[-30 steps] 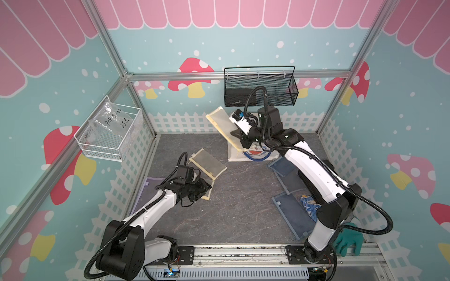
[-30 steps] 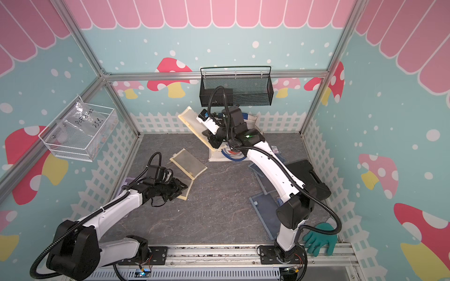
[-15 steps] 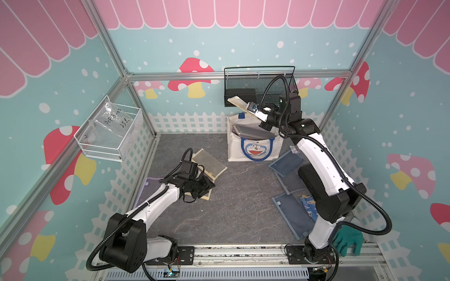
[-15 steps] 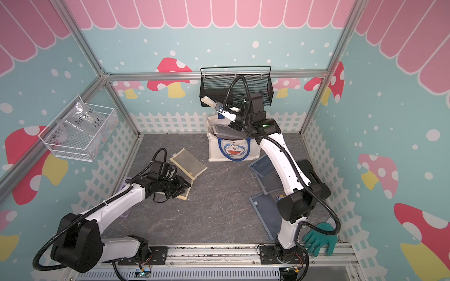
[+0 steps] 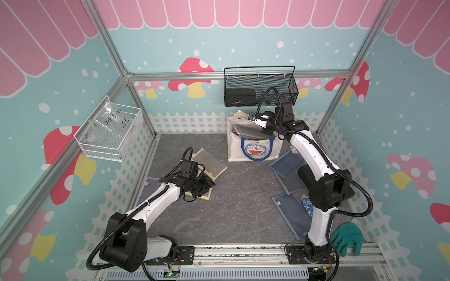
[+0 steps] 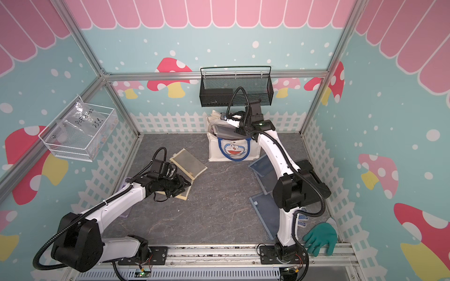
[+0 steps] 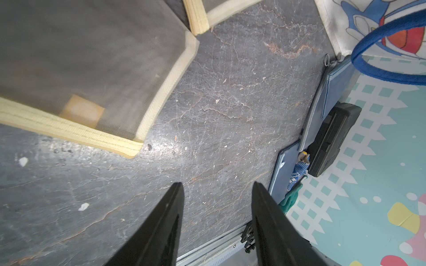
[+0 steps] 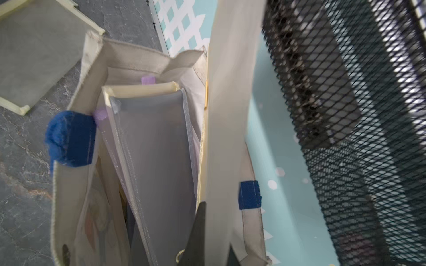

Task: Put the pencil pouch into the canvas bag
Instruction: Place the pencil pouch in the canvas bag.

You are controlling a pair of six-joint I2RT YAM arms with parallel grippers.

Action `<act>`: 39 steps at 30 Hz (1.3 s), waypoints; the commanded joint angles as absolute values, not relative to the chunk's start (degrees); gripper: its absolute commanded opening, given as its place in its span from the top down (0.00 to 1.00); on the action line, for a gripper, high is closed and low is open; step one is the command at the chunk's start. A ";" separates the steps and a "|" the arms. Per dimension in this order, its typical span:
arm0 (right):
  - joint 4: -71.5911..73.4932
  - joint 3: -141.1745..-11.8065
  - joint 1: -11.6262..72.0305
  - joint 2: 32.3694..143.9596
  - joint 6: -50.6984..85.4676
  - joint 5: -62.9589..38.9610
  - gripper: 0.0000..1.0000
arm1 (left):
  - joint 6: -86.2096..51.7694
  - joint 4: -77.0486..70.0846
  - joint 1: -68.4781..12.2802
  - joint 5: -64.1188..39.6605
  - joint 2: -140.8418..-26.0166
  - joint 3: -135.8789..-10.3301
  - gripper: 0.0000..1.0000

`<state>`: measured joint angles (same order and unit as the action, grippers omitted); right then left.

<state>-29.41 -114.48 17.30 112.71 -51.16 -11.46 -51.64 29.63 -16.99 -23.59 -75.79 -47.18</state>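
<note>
A: Since a second ago, right gripper (image 5: 264, 126) swung from the bag's front-left to over the canvas bag (image 5: 254, 148); pencil pouch (image 8: 227, 119) came along.

B: Grip?

A: Clamped on the pouch, which hangs half inside the bag mouth; fingertips mostly hidden.

B: Left gripper (image 7: 216, 191)?

A: Parted, empty, low beside a mesh pouch (image 7: 92, 69). Bag's depths unreadable.

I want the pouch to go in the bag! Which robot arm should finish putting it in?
The right arm, probably. Its right gripper is shut on the pencil pouch, right at the open top of the canvas bag. The left gripper is open and empty, low over the floor, away from the bag.
</note>
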 commanded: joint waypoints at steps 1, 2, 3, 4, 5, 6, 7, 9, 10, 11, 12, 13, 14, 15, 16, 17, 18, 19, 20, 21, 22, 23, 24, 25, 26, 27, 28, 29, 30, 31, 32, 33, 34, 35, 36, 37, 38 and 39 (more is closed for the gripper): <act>-27.38 -111.73 17.16 113.82 -52.91 -11.41 1.00 | -52.65 28.70 -17.14 -22.19 -76.10 -49.26 0.50; -26.87 -110.84 17.14 113.78 -52.74 -11.11 1.00 | -52.65 28.74 -17.14 -21.98 -75.90 -49.30 0.50; -26.72 -110.30 17.14 113.77 -52.67 -10.72 1.00 | -52.74 28.74 -17.14 -21.91 -75.74 -49.39 0.51; -26.51 -109.96 17.14 113.81 -52.64 -10.59 0.97 | -52.73 28.74 -17.11 -21.80 -75.60 -49.39 0.51; -26.20 -109.59 17.14 113.76 -52.41 -10.47 0.93 | -52.82 28.73 -17.13 -21.80 -75.59 -49.32 0.51; -25.77 -109.31 17.14 113.64 -52.11 -10.27 0.88 | -52.82 28.72 -17.14 -21.80 -75.52 -49.31 0.51; -25.34 -109.21 17.16 113.64 -51.69 -10.19 0.83 | -52.78 28.70 -17.14 -21.84 -75.51 -49.37 0.51; -24.47 -109.25 17.14 113.17 -50.58 -10.15 0.73 | -52.48 28.74 -17.14 -21.89 -75.53 -49.63 0.51; -23.99 -109.16 17.18 112.82 -50.10 -10.29 0.68 | -52.31 28.96 -17.14 -21.76 -75.39 -49.89 0.50; -23.50 -109.01 17.14 112.39 -49.59 -10.22 0.63 | -52.03 29.38 -17.14 -21.46 -75.39 -50.24 0.50; -23.11 -108.75 17.16 111.89 -49.35 -10.20 0.59 | -51.68 29.84 -17.11 -21.20 -75.41 -50.69 0.50; -22.67 -108.41 17.15 111.31 -48.93 -10.43 0.56 | -51.32 30.48 -17.14 -20.91 -75.34 -51.21 0.50; -22.42 -108.16 17.14 110.59 -48.27 -10.90 0.53 | -50.97 30.91 -17.14 -20.59 -75.26 -51.49 0.50; -22.44 -107.86 17.14 109.87 -47.73 -11.60 0.52 | -50.96 31.15 -17.14 -20.31 -75.11 -51.67 0.50; -22.41 -107.40 17.18 109.40 -47.12 -12.62 0.48 | -50.91 31.20 -17.14 -20.09 -74.77 -51.59 0.50; -22.38 -106.62 17.27 107.35 -46.54 -13.52 0.47 | -51.11 31.20 -17.12 -19.79 -74.58 -51.43 0.50; -22.31 -106.00 17.23 106.45 -45.68 -14.35 0.47 | -51.21 31.20 -17.14 -19.65 -74.38 -51.27 0.50; -22.29 -105.26 17.27 105.40 -44.49 -15.58 0.47 | -51.40 31.14 -17.14 -19.46 -74.12 -50.95 0.50; -22.00 -104.51 17.32 104.20 -43.13 -17.04 0.47 | -51.58 31.00 -17.14 -19.25 -73.72 -50.59 0.51; -21.48 -103.48 17.41 103.23 -42.00 -18.10 0.47 | -51.80 30.85 -17.14 -18.97 -73.37 -50.25 0.51; -20.36 -102.09 17.41 101.92 -40.12 -18.91 0.47 | -51.94 30.85 -17.09 -18.49 -72.93 -49.86 0.51; -18.79 -100.79 17.49 100.63 -37.76 -19.88 0.47 | -52.14 30.93 -17.10 -18.04 -72.46 -49.60 0.51; -17.20 -99.58 17.54 99.68 -35.51 -20.44 0.47 | -52.22 31.05 -17.03 -17.85 -72.26 -49.38 0.50; -14.92 -98.32 17.58 98.81 -32.00 -19.88 0.47 | -51.98 31.65 -16.80 -18.05 -72.53 -49.64 0.49; -12.89 -97.67 17.58 98.32 -27.20 -19.23 0.47 | -51.35 32.69 -16.49 -18.40 -73.18 -50.27 0.47; -12.53 -97.65 17.58 98.31 -23.76 -19.32 0.47 | -50.44 34.07 -16.35 -18.31 -73.87 -51.15 0.44; -12.23 -97.73 17.66 98.20 -19.80 -19.84 0.47 | -49.26 35.59 -16.12 -17.92 -74.61 -52.19 0.39; -11.97 -97.42 17.74 97.92 -16.39 -21.20 0.47 | -48.12 36.75 -15.77 -17.44 -75.25 -53.07 0.36; -11.47 -96.59 18.01 97.34 -13.76 -22.21 0.46 | -47.35 37.59 -15.23 -17.03 -75.77 -53.72 0.34; -10.85 -95.41 18.32 96.61 -10.94 -22.58 0.45 | -46.58 37.79 -14.26 -17.13 -76.23 -54.03 0.32; -10.53 -94.31 18.60 95.72 -8.08 -23.81 0.44 | -45.83 37.49 -12.88 -17.83 -76.81 -54.05 0.30; -10.44 -93.23 18.84 94.85 -5.69 -25.03 0.43 | -45.26 37.14 -11.45 -18.46 -77.45 -54.14 0.30; -10.38 -91.78 19.29 93.59 -3.43 -26.41 0.41 | -44.52 36.45 -9.92 -18.78 -78.39 -54.29 0.30; -10.18 -89.93 20.06 92.11 -1.56 -27.18 0.39 | -43.78 35.73 -8.61 -18.86 -79.60 -54.68 0.30; -9.79 -88.01 20.86 90.81 -0.18 -27.76 0.38 | -43.23 34.81 -7.74 -18.98 -80.64 -55.27 0.30; -9.21 -85.42 21.93 88.95 0.82 -28.52 0.35 | -42.54 33.44 -7.16 -18.83 -82.25 -56.15 0.30; -8.63 -82.84 23.21 87.17 1.61 -28.52 0.29 | -41.99 32.42 -6.75 -18.64 -84.24 -57.35 0.31; -8.09 -80.71 24.22 85.72 2.44 -28.54 0.24 | -41.80 31.74 -6.50 -18.63 -86.13 -58.57 0.32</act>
